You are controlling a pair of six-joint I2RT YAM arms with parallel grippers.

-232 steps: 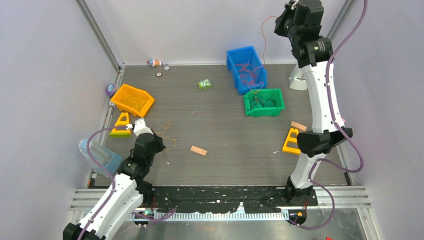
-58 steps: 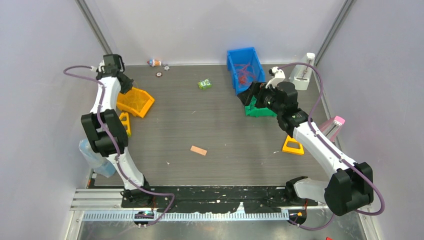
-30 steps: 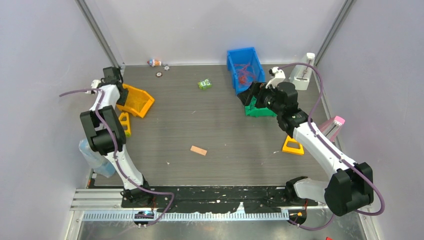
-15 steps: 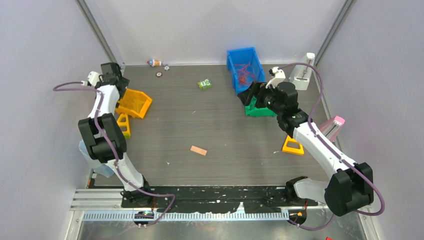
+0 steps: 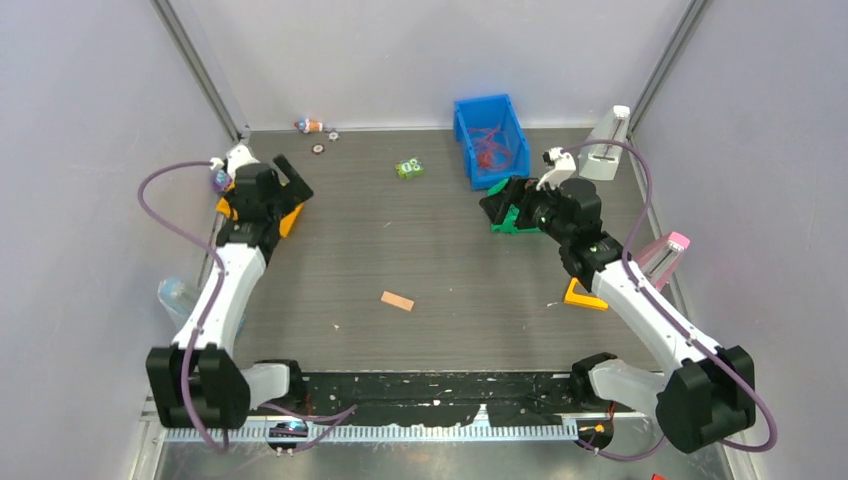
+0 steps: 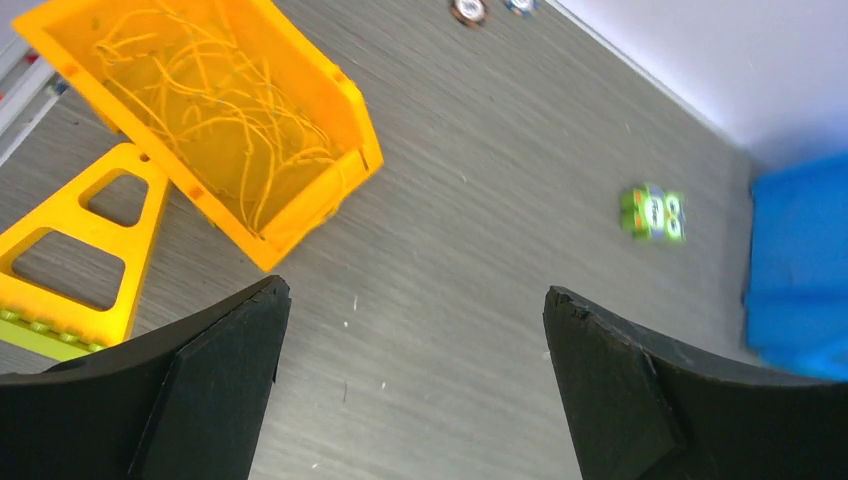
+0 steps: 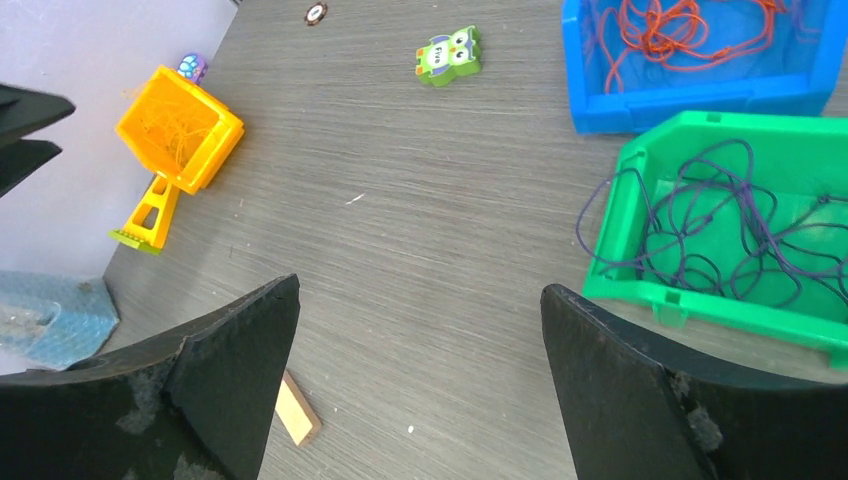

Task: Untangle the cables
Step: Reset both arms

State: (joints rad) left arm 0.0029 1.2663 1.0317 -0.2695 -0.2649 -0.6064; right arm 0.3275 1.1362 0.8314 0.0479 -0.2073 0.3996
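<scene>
The cables lie sorted in three bins. Orange-yellow cables (image 6: 215, 130) fill the orange bin (image 6: 300, 215), red cables (image 7: 680, 25) lie in the blue bin (image 7: 690, 95), and dark purple cables (image 7: 720, 230) lie in the green bin (image 7: 640, 290). My left gripper (image 6: 415, 290) is open over bare table just right of the orange bin, nothing between its fingers. My right gripper (image 7: 420, 287) is open and empty too, hovering left of the green bin. From above, the left gripper (image 5: 293, 180) overlaps the orange bin and the right gripper (image 5: 500, 203) covers most of the green bin (image 5: 505, 226).
A yellow triangular stand (image 6: 70, 250) sits beside the orange bin. A wooden block (image 5: 397, 301) lies mid-table and a green owl tile (image 5: 409, 168) sits further back. An orange triangle (image 5: 582, 293), a white stand (image 5: 608, 150) and a bubble-wrap bag (image 5: 175, 297) line the sides.
My left gripper has opened wide, and its arm has risen higher above the table. The right arm has shifted much nearer.
</scene>
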